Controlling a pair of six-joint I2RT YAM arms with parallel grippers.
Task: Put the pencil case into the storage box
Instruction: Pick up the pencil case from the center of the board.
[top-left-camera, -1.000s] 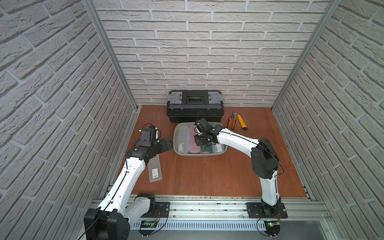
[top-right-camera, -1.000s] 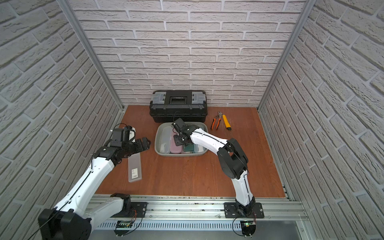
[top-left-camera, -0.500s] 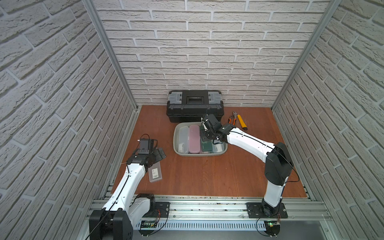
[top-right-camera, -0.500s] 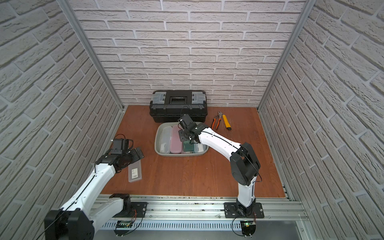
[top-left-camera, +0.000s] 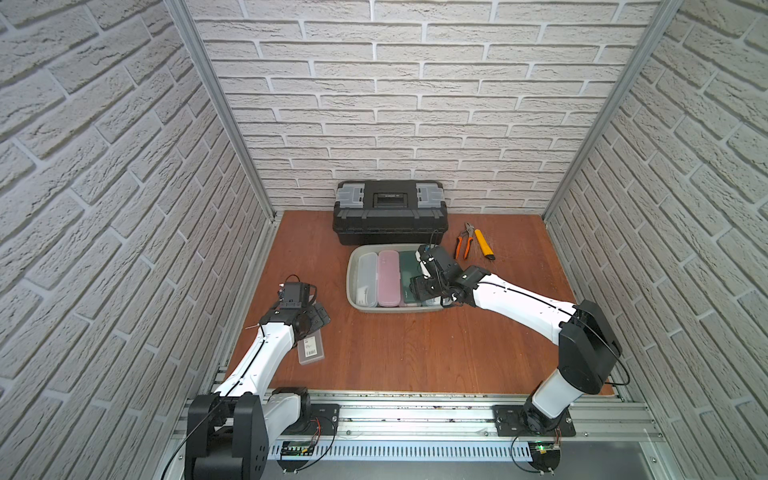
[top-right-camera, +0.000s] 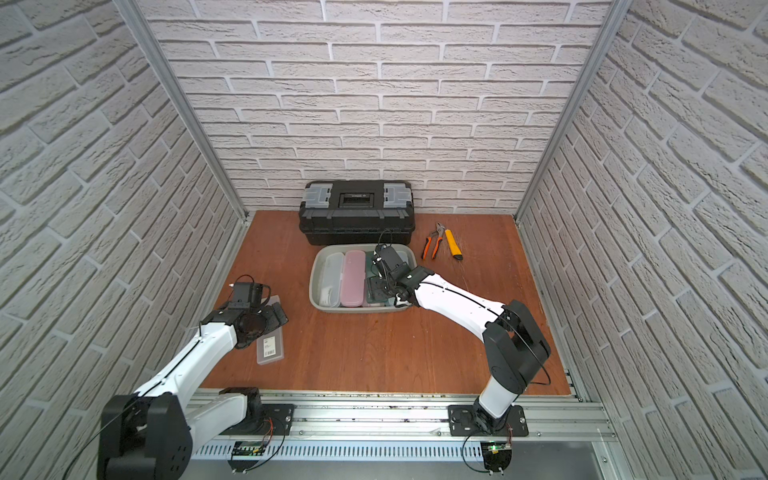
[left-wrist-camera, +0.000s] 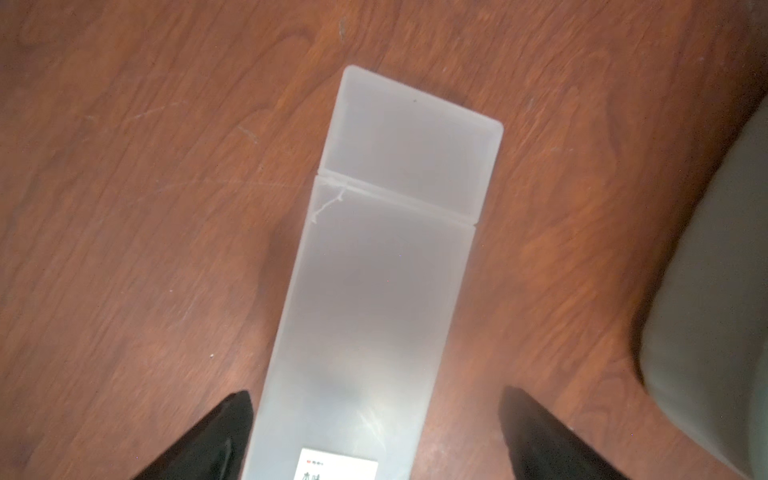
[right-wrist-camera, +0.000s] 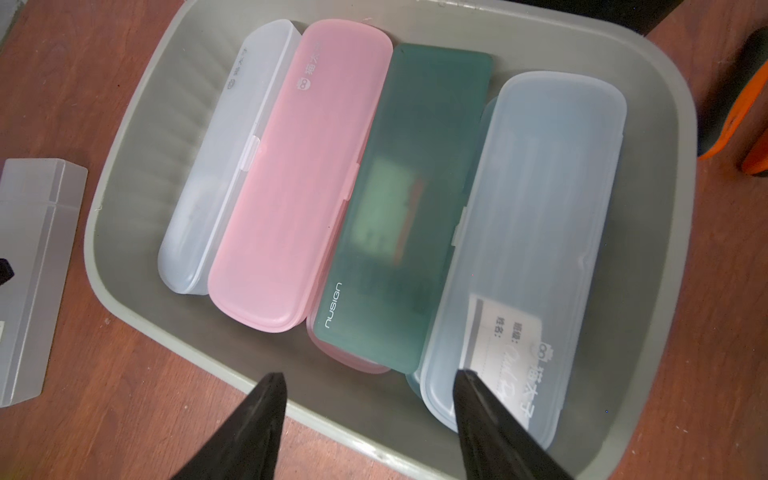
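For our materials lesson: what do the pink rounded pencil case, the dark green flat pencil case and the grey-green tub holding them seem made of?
Pink rounded pencil case: likely translucent plastic, satin; moulded clasp shows. Dark green flat pencil case: translucent plastic, glossier; a pale shape shows through. Grey-green tub: probably opaque matt plastic; rolled rim.

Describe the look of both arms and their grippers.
The left arm and right arm have white tubular links with a thin black line along them, bulky black joints and black bases. Thin black cables loop at the wrists. The left gripper and right gripper are black, with tapered, pointed jaws.
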